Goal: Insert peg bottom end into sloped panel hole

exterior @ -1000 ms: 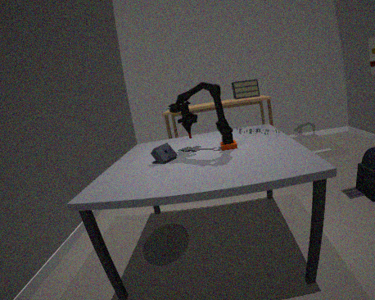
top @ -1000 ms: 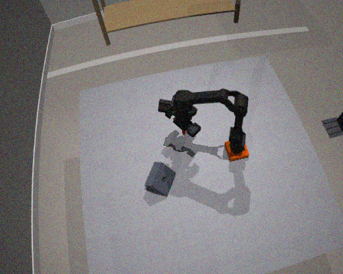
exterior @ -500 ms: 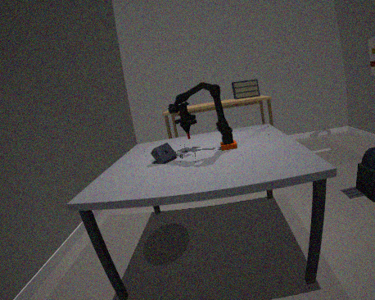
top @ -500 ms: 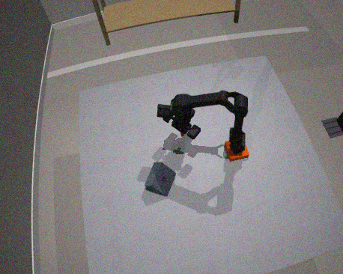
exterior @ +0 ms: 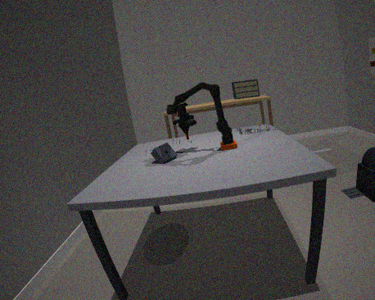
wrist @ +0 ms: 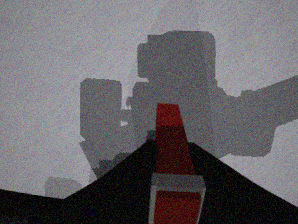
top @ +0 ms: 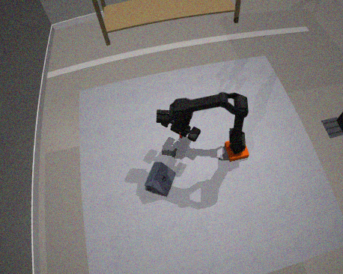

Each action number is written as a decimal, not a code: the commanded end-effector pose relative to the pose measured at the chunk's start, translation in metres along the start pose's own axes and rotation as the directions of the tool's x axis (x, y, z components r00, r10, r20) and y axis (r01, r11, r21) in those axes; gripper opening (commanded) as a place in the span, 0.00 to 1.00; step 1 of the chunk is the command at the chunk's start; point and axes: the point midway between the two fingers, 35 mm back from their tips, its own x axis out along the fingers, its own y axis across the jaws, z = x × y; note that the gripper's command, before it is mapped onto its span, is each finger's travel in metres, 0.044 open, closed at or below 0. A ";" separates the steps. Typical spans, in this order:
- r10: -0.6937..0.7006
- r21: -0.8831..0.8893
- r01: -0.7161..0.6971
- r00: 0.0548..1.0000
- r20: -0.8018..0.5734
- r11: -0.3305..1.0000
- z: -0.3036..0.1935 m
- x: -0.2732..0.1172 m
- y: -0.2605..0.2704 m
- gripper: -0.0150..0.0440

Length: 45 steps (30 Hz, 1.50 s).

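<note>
Here, the red square-sided peg is seen clamped between the closed fingers of the black parallel-jaw gripper, which is carried at the end of the black six-joint arm. In the wrist view the peg is shown running away from the camera, flanked by the two dark fingers, its far end pointing down at the pale grey table top, on which the arm's blocky shadow is cast. From the exterior view the peg is seen hanging under the gripper, lifted off the table and roughly upright.

The dark grey sloped panel block is placed on the table well apart from the gripper, toward the lower left in the top view; a small dark hole can be made out in its face. In the exterior view the panel is found to the left of the gripper and lower. The arm is mounted on an orange square base, which is set on the table to the right of the gripper.
</note>
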 end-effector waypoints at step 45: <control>0.156 -0.391 -0.114 0.985 0.076 0.913 -0.048 -0.001 -0.014 0.25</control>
